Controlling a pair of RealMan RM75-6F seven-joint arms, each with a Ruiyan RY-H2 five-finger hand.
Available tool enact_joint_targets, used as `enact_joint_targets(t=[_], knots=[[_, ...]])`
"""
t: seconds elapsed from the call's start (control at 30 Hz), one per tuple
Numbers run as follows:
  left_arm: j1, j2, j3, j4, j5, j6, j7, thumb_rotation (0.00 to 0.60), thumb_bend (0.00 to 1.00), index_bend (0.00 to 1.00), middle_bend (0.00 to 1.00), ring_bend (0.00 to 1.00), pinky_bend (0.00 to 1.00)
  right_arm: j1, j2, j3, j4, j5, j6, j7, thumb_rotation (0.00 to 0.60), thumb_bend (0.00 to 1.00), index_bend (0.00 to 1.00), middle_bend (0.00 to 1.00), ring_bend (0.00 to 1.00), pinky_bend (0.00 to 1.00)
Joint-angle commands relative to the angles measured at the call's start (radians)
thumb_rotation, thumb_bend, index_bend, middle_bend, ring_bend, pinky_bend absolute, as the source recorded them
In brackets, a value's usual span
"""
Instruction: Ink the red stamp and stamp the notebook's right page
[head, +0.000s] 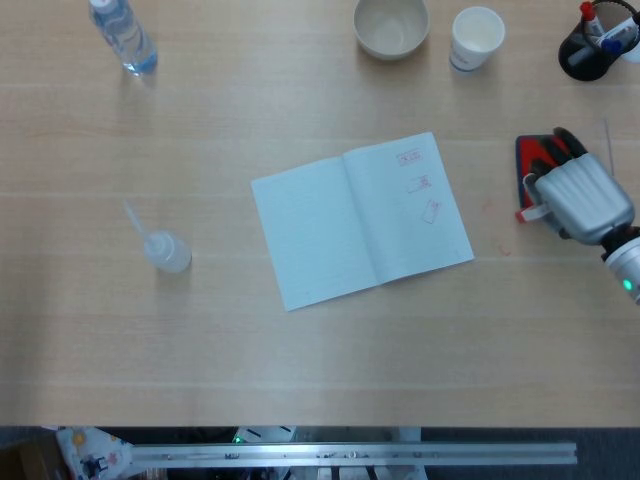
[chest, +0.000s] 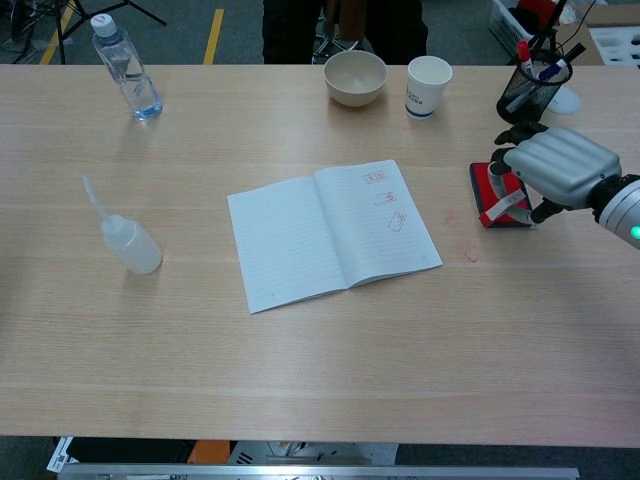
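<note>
The open notebook (head: 330, 225) (chest: 300, 240) lies mid-table; its right page (head: 415, 205) (chest: 385, 215) carries three red stamp marks. My right hand (head: 582, 198) (chest: 560, 168) hovers over the red ink pad (head: 531, 153) (chest: 484, 183) at the right side of the table. It holds the red and white stamp (head: 530, 212) (chest: 503, 207), whose lower end sticks out by the pad's near edge. I cannot tell whether the stamp touches the pad. My left hand shows in neither view.
A water bottle (head: 122, 35) (chest: 125, 68) stands far left, and a squeeze bottle (head: 162, 247) (chest: 127, 240) sits left of the notebook. A bowl (head: 391, 26) (chest: 355, 76), a paper cup (head: 476, 38) (chest: 428, 85) and a black pen holder (head: 590, 45) (chest: 528, 92) line the far edge.
</note>
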Motion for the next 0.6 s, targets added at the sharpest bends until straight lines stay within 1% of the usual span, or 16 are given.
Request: enact_joint_targets(t=[0.03,0.13,0.37,0.6], knots=[[0.000,-0.001,0.001,0.001,0.000,-0.002,-0.001,0.600,0.34,0.16,0.13,0.11,0.09,0.000,0.009,0.006,0.008,0.019,-0.004,-0.011,0.600,0.31,0.62,0.38,0.13,0.10],[-0.001,-0.001,0.002,0.002,0.001,-0.005,0.000,0.600,0.34,0.17,0.13,0.11,0.09,0.002,0.007,0.011,0.029,0.038,-0.011,-0.014,0.600,0.31,0.62,0.38,0.13,0.10],[-0.002,0.000,0.004,-0.001,-0.001,-0.009,0.004,0.600,0.34,0.17,0.13,0.11,0.09,0.010,-0.031,0.014,0.103,0.067,-0.036,-0.005,0.600,0.31,0.62,0.38,0.13,0.10],[-0.002,0.002,0.004,-0.001,-0.005,-0.013,0.006,0.600,0.34,0.17,0.13,0.11,0.09,0.019,-0.064,0.017,0.152,0.072,-0.043,0.013,0.600,0.31,0.62,0.38,0.13,0.10]])
